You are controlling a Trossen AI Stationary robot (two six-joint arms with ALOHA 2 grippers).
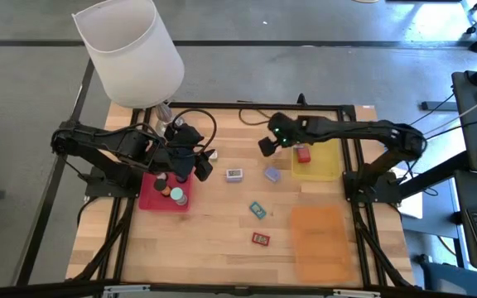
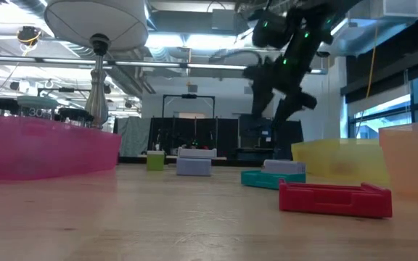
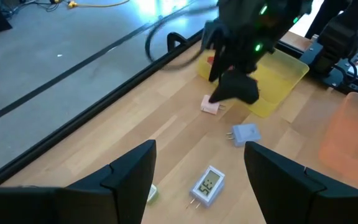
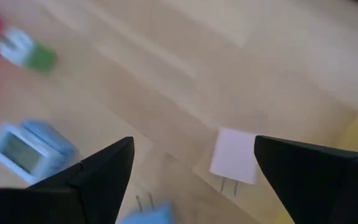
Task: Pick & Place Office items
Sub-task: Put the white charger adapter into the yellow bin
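Observation:
Small office items lie loose on the wooden table: a pink plug block (image 3: 211,106), a lavender block (image 1: 272,174), a small white clock-like piece (image 1: 234,174), a flat teal rectangle (image 1: 257,209) and a flat red rectangle (image 1: 261,239). Black and teal round pieces (image 1: 172,190) lie in the red tray (image 1: 151,201). A red block (image 1: 303,154) lies in the yellow tray (image 1: 325,165). My right gripper (image 1: 266,147) hangs open above the pink block (image 4: 234,155), clear of it. My left gripper (image 3: 201,149) stands open over the red tray's far right corner, with nothing between its fingers.
A lamp with a white shade (image 1: 131,50) and a silver stem (image 2: 98,87) stands at the far left. An orange tray (image 1: 317,240) lies at the near right. A small green-and-white piece (image 4: 30,53) lies near my left gripper. Black cables (image 1: 251,116) run along the far edge.

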